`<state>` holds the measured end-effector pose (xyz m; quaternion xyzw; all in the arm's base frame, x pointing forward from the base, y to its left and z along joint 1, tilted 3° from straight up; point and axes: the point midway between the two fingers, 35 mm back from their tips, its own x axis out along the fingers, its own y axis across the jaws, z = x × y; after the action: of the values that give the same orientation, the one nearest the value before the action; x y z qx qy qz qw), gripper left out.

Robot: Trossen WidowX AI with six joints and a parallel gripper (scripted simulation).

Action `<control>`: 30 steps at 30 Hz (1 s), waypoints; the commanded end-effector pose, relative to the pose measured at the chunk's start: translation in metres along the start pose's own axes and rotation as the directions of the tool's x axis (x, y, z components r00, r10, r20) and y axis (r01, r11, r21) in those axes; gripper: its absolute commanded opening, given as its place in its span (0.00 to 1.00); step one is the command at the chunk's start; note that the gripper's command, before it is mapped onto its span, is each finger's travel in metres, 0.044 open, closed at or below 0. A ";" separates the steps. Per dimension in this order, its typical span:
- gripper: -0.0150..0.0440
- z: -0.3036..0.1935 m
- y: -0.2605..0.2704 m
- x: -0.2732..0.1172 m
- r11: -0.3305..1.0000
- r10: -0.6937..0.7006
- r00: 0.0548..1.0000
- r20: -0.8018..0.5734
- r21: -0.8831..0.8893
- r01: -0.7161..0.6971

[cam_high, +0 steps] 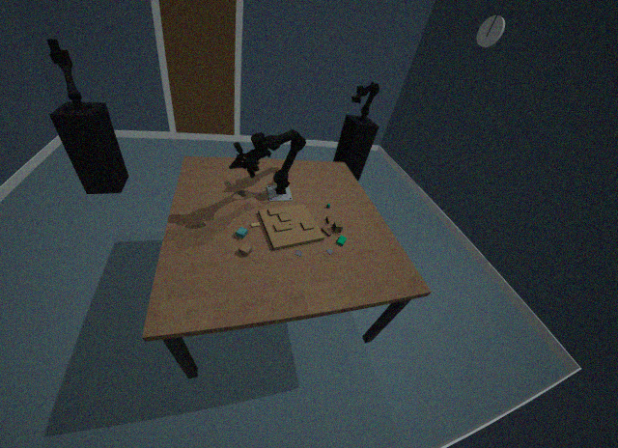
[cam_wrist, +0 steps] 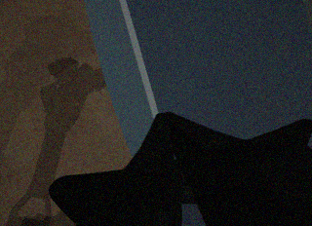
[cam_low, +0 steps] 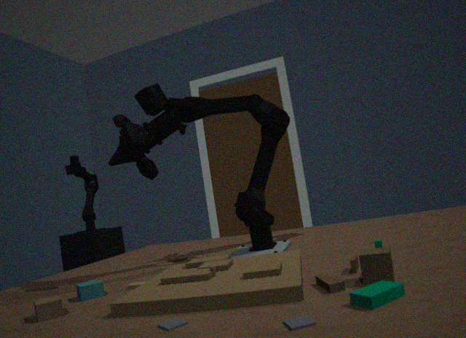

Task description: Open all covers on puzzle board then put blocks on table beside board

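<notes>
Blue-grey walls and an orange-brown door point(cam_high: 198, 59) point(cam_low: 250, 154) surround the wooden table point(cam_high: 289, 284) point(cam_low: 425, 229) in my top view. The puzzle board point(cam_high: 297, 239) point(cam_low: 210, 301) lies flat in front of the arm's pale base plate point(cam_high: 288, 198) point(cam_low: 285, 245), with 4 raised covers visible on it. I see a teal block point(cam_high: 241, 232) point(cam_low: 90, 290) and a tan block point(cam_high: 244, 248) point(cam_low: 48, 307) off 1 side, and a green block point(cam_high: 341, 240) point(cam_low: 377, 293) off the other, all apart from the board. My gripper point(cam_high: 231, 166) point(cam_low: 110, 163) hangs off to the side, well apart from the board.

From the exterior view, I see the fingers closed together on nothing, high above the tabletop. 2 thin grey tiles point(cam_high: 298, 253) point(cam_low: 172, 323) lie in front of the board. I cannot tell from this low angle whether any well still holds a block.

Through the wrist view, the dark fingers point past the table edge, and the board is out of sight. I judge the step in hand to be a search or a retreat; next I would check each cover and well, then either return to unfinished work or keep the hand away.
</notes>
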<state>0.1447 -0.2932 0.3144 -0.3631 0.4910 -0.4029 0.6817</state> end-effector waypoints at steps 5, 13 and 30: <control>0.25 0.030 0.027 0.002 0.994 0.108 0.992 0.071 0.025 -0.110; 0.25 0.060 0.058 -0.002 0.973 0.219 0.966 0.135 0.038 -0.226; 0.25 0.113 0.127 -0.029 0.886 0.451 0.866 0.214 0.010 -0.464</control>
<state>0.2640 -0.2129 0.2469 -0.2644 0.4747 -0.2217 0.8097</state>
